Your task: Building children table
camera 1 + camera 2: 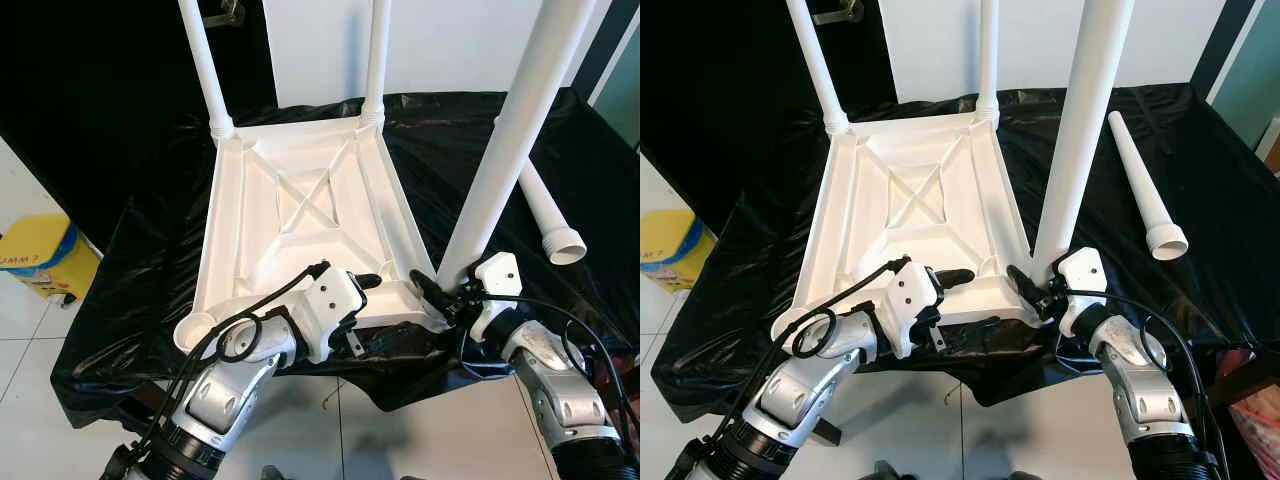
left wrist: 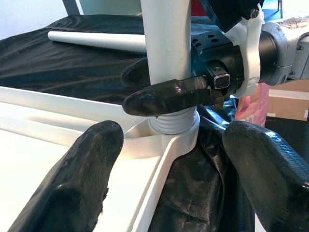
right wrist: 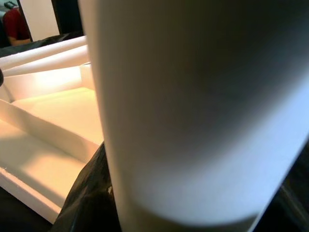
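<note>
The white table top (image 1: 300, 210) lies upside down on a black cloth. Two legs (image 1: 205, 70) (image 1: 376, 60) stand in its far corners. A third leg (image 1: 510, 130) stands upright at the near right corner, its threaded end (image 2: 174, 123) in the socket. My right gripper (image 1: 440, 290) is shut on this leg just above the socket; the leg (image 3: 193, 106) looms close in the right wrist view. My left gripper (image 2: 169, 130) is open, straddling the top's near rim beside that corner. A fourth leg (image 1: 1145, 190) lies loose on the cloth to the right.
The near left corner socket (image 1: 195, 330) holds no leg. A yellow bin (image 1: 40, 255) stands on the white tile floor to the left. The black cloth (image 1: 130, 300) hangs over the near edge just in front of my arms. A white wall stands behind.
</note>
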